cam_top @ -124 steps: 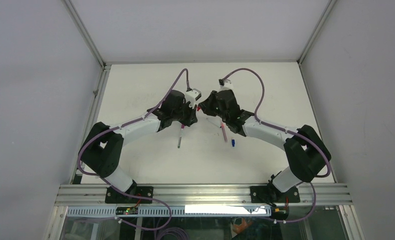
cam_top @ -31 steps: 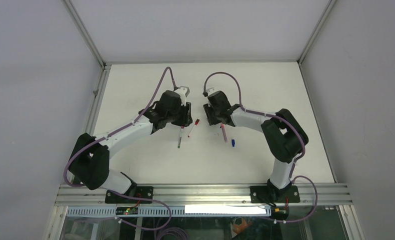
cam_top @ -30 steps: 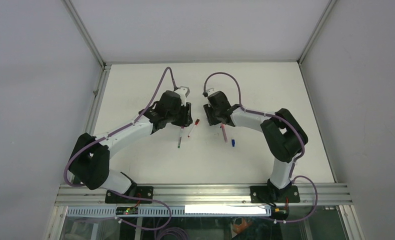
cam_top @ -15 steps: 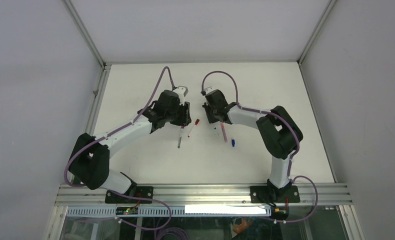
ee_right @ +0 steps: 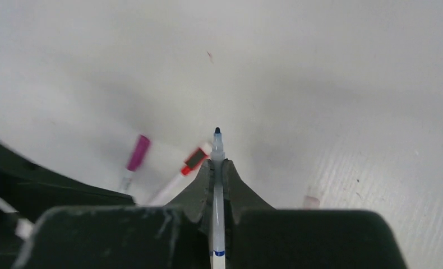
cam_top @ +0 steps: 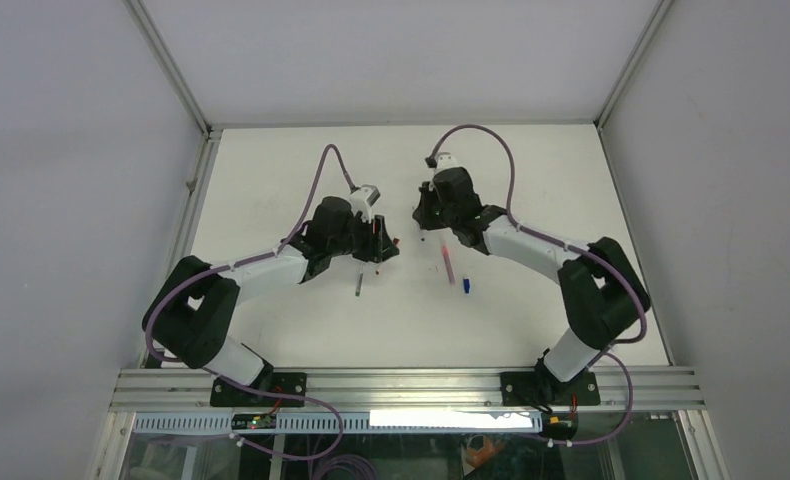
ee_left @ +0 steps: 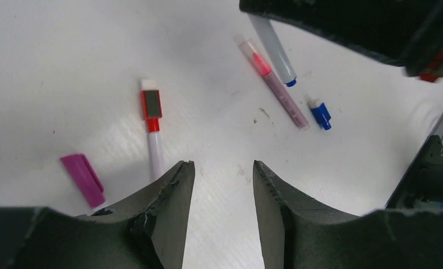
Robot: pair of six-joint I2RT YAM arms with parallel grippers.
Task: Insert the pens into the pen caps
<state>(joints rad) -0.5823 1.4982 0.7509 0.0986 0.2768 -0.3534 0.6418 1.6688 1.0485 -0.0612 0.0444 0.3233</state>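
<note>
Just beyond the blue cap (cam_top: 467, 287) lying on the desk (cam_top: 271, 170), the right pincer (ee_right: 217, 165) pinches the blue-tipped pen (ee_right: 217, 147), tip jutting forward; the spread, empty left pincer (ee_left: 222, 168) hovers farther left.

White arms (cam_top: 271, 268) with black joints, purple cables (cam_top: 474, 127) (fingers (ee_left: 171, 216) matte black).

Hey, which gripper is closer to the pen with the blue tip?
Right. The right gripper is shut on the blue-tipped pen, its tip poking out past the fingers. The left gripper is open and apart from it, near the red-capped pen.
</note>
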